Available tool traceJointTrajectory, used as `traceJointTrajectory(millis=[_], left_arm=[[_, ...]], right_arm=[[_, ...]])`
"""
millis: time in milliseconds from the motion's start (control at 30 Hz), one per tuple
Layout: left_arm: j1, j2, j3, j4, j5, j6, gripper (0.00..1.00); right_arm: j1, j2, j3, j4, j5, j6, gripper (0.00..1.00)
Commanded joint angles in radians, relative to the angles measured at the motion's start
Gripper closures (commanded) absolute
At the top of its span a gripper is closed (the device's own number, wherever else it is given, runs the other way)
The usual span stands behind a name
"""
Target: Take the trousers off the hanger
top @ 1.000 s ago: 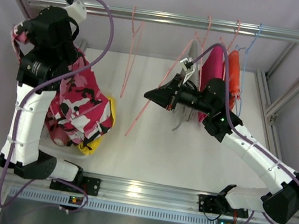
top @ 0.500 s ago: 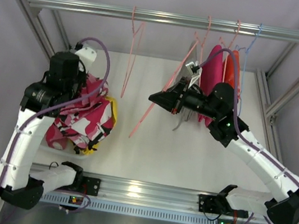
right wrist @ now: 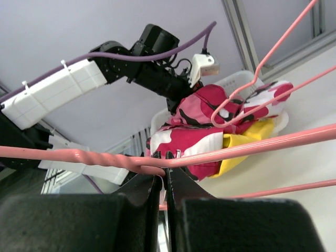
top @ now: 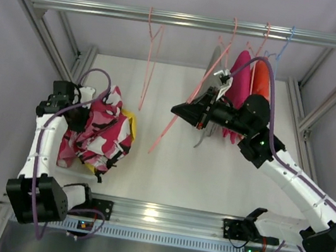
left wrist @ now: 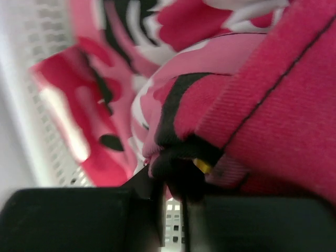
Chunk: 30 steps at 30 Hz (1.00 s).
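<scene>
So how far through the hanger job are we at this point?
Done: the yellow trousers lie in the white basket. In hand: the left gripper is shut on the patterned trousers on top of them, and the right gripper pinches a bare pink hanger. Left: the grey trousers, the magenta trousers and the orange trousers hang on the rail.

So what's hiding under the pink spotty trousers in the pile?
Some yellow trousers poke out from under the pink patterned trousers, and a white basket holds both. Most of the yellow pair, and anything deeper, is covered.
</scene>
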<state>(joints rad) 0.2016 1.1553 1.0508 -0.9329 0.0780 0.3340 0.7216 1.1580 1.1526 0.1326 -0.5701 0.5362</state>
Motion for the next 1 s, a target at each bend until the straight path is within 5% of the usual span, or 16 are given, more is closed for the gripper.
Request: traceJointTrajectory(millis=[0, 100, 200, 500, 633, 767, 967], left_arm=[[0.028, -0.012, -0.020, 0.006, 0.255, 0.101, 0.71], [0.028, -0.096, 0.040, -0.027, 0.328, 0.120, 0.50], [0.028, -0.169, 0.124, -0.087, 0.402, 0.132, 0.02], [0.028, -0.232, 0.380, -0.147, 0.416, 0.013, 0.01], [0.030, -0.206, 0.361, -0.133, 0.362, 0.043, 0.04], [0.029, -0.238, 0.426, -0.155, 0.610, 0.082, 0.10], [0.028, -0.186, 0.639, -0.116, 0.879, -0.076, 0.09]], right_arm=[[-0.011, -0.005, 0.083, -0.079, -0.030, -0.061, 1.00], [-0.011, 0.019, 0.128, -0.185, -0.048, -0.087, 1.00], [-0.011, 0.016, 0.131, -0.197, -0.053, -0.091, 1.00], [0.019, 0.038, 0.134, -0.180, -0.051, -0.074, 1.00], [0.021, 0.052, 0.147, -0.160, -0.053, -0.074, 1.00], [0.024, 0.049, 0.153, -0.143, -0.021, -0.058, 1.00], [0.091, 0.083, 0.173, -0.077, 0.058, 0.022, 1.00]])
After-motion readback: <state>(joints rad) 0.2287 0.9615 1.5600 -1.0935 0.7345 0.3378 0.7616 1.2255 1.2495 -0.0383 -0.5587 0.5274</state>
